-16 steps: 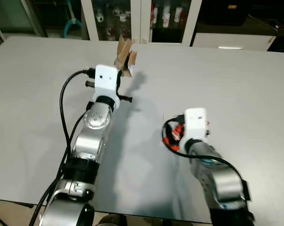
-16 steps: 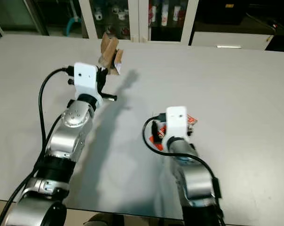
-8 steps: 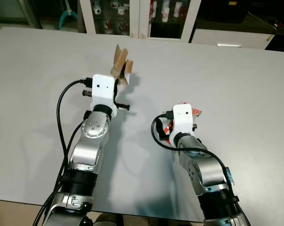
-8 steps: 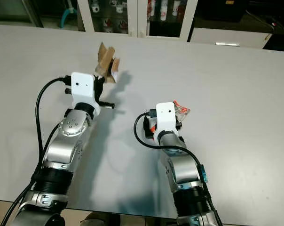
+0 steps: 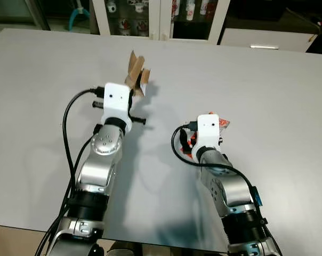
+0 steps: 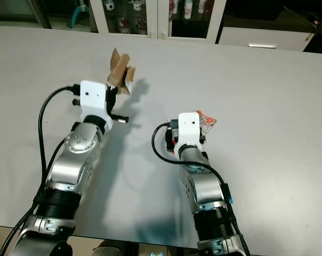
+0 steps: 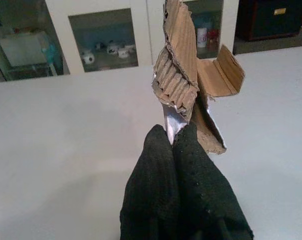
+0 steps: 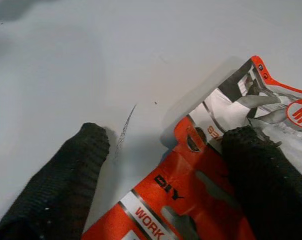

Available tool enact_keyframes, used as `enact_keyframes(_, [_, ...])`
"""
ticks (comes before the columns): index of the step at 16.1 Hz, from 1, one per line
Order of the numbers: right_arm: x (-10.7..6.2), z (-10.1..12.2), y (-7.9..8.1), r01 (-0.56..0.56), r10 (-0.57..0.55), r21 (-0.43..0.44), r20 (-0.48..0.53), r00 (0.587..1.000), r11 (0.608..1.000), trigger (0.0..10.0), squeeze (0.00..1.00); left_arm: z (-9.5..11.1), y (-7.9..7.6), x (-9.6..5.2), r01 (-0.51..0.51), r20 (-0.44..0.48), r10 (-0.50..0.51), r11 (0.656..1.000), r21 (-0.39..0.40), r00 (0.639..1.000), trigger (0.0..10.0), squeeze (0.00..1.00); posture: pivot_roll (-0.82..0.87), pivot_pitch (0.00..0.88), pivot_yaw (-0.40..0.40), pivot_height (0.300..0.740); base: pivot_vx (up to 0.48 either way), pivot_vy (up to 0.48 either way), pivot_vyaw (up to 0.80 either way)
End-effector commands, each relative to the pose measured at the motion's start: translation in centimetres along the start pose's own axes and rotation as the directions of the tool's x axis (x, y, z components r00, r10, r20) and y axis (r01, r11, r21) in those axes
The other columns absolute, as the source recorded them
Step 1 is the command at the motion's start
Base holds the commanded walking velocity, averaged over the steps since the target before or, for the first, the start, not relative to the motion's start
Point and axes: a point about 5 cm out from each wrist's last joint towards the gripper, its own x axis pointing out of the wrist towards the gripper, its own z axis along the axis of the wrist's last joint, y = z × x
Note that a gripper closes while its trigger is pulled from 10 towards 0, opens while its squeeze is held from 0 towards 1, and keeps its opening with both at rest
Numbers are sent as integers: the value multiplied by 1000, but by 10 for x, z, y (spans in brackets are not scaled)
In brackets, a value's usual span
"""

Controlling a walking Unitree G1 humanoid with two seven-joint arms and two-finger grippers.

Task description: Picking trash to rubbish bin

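Grey counter spreads out under both my arms, with glass-fronted cabinets beyond its far edge. My left tool is raised above the counter, its two black fingers pressed together and clamped on the lower edge of a torn piece of corrugated cardboard, which stands up from the tips, one flap folded out to the side; in the head view the cardboard sits just ahead of the white wrist housing. My right tool is low at the counter, fingers spread apart, one finger lying on an orange-and-white printed packet, the other resting on bare counter just beside the packet's edge. The packet lies flat, peeking out just beyond my right wrist.
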Motion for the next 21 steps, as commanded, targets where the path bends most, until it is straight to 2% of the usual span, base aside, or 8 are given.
enact_keyframes(1, [1, -33, -16, 95, -96, -16, -152, 984, 995, 0, 0, 7, -2, 2, 19, 14, -19, 1000, 14, 1000, 10000, 0, -51, 184, 21, 740, 0, 0, 0])
enact_keyframes(7, [5, -30, -15, 136, -133, 9, -152, 979, 991, 0, 0, 9, 2, 6, 29, 13, -30, 999, 29, 999, 10000, 0, -38, 161, 43, 740, 0, 0, 0])
enact_keyframes(21, [13, -22, -13, 143, -137, 44, -119, 983, 989, 0, 0, 12, 2, 14, 54, 18, -55, 998, 41, 998, 10000, 0, -28, 103, 77, 740, 0, 0, 0])
